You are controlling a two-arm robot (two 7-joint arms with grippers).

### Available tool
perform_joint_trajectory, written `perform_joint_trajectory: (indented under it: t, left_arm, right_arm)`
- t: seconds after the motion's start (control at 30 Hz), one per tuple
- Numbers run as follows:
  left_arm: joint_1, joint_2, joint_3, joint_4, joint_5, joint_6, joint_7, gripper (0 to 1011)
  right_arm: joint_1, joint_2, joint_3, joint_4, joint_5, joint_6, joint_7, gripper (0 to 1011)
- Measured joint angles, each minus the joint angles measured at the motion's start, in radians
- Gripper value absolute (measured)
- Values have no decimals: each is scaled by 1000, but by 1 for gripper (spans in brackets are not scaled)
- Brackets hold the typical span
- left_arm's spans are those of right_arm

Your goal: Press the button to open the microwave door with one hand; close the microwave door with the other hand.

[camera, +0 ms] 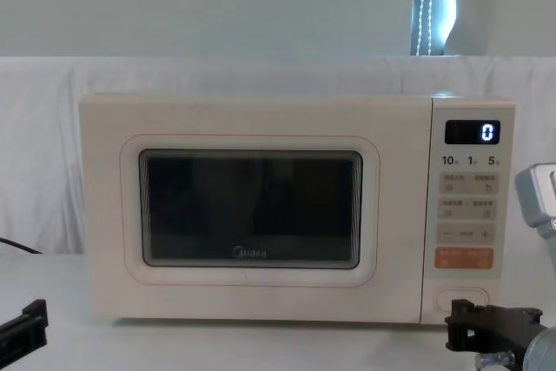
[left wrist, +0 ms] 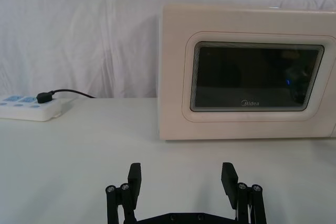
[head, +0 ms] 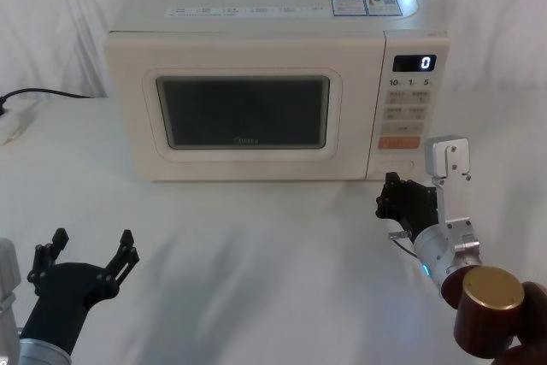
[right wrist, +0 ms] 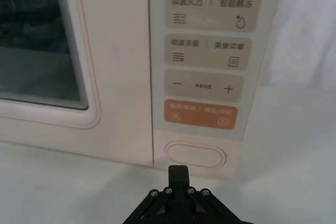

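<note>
Standing on a white-draped surface (head: 256,245), a cream microwave (head: 256,40) is seen from the front. The door (head: 244,108), with its dark mesh window, is shut flush against the oven's front and covers most of it. A control panel (head: 408,108) sits at the oven's right side, with a display reading 0 at its top. The button (right wrist: 195,155), a wide oval cream key, is found at the very bottom of that panel, directly under an orange key (right wrist: 200,115).

The right tool (right wrist: 177,170) is held just in front of the button, low and near the surface. Its fingers are pressed together into a single closed tip, and nothing is held between them. In the right wrist view a narrow gap is seen between the tip and the button's lower edge; whether contact is made cannot be told.

The left tool (left wrist: 181,178) is held low over the surface on the robot's left, well apart from the oven and facing the door. Its two black fingers (left wrist: 135,178) are spread wide, with nothing between them.

A power strip (left wrist: 29,108) with a black plug lies on the surface to the left of the oven.
</note>
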Motion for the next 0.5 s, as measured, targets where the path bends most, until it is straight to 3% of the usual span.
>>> perform_joint_trajectory:
  t: [0.5]
  left_arm:
    - [0,0,0,0,0,0,0,1001]
  right_arm:
    - [48,-17,24,81,1,-39,-19,0]
